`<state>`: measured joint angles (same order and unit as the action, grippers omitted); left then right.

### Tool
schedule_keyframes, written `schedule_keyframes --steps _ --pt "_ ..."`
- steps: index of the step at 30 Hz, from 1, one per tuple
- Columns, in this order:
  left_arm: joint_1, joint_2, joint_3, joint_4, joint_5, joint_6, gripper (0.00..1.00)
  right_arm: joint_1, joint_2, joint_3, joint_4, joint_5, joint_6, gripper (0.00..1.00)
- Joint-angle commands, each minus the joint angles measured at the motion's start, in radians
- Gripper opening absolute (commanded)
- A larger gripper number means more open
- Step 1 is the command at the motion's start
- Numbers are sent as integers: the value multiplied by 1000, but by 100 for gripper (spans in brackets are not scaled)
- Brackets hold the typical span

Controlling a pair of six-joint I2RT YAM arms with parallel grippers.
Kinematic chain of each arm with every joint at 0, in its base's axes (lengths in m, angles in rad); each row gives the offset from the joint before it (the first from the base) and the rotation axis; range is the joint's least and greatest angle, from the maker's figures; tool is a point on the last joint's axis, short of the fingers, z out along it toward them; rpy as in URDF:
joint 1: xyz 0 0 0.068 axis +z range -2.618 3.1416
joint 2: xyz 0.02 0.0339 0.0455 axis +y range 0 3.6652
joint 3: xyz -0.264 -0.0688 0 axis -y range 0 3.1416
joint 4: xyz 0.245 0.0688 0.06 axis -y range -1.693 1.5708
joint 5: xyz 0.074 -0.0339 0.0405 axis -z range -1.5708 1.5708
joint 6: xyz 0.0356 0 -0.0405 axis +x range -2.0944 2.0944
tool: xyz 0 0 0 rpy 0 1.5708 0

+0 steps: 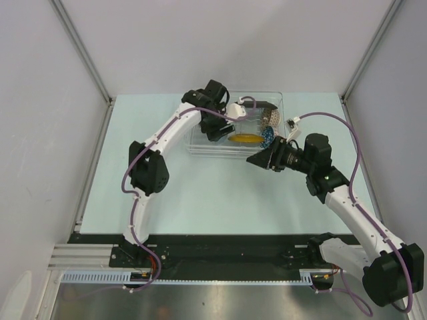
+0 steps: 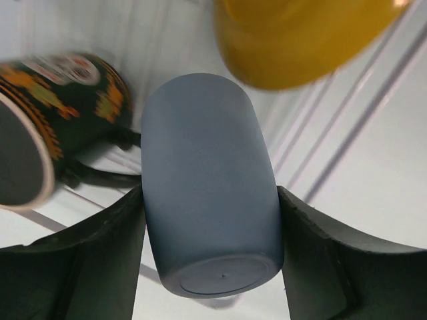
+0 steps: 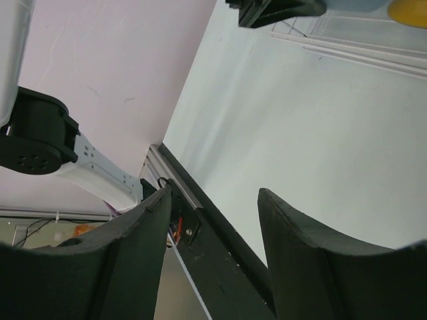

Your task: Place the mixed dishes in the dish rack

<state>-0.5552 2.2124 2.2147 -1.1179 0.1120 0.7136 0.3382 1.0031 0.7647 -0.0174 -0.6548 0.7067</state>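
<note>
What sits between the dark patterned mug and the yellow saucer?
A smooth grey-blue cup, lying on its side and clamped by the left gripper; the left wrist view shows it.

Dish rack (image 1: 283, 100) sits at the far middle of the table (image 1: 193, 193). Inside it, towards its left, the cup (image 2: 207, 187) sits between the left gripper (image 2: 210, 240) fingers, touching both. In that wrist view the mug (image 2: 60, 133) lies on its side just left of the cup, saucer (image 2: 300, 40) just beyond. From above, a patterned bowl (image 1: 268, 138) is right of the saucer, by the near rim. Right gripper (image 1: 253, 160) hangs just before that rim, fingers apart on nothing
</note>
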Motion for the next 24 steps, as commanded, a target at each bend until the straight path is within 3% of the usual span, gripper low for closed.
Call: schedule_keyframes --steps 1,18,24 --pt "-8 -17 0 205 35 7 0 -4 -6 -8 42 -14 8 59" --pt "24 32 -115 210 17 35 0 -2 -15 -15 33 -9 13 57" --pt "24 -19 -196 170 43 56 0 -2 -17 -15 25 -9 11 57"
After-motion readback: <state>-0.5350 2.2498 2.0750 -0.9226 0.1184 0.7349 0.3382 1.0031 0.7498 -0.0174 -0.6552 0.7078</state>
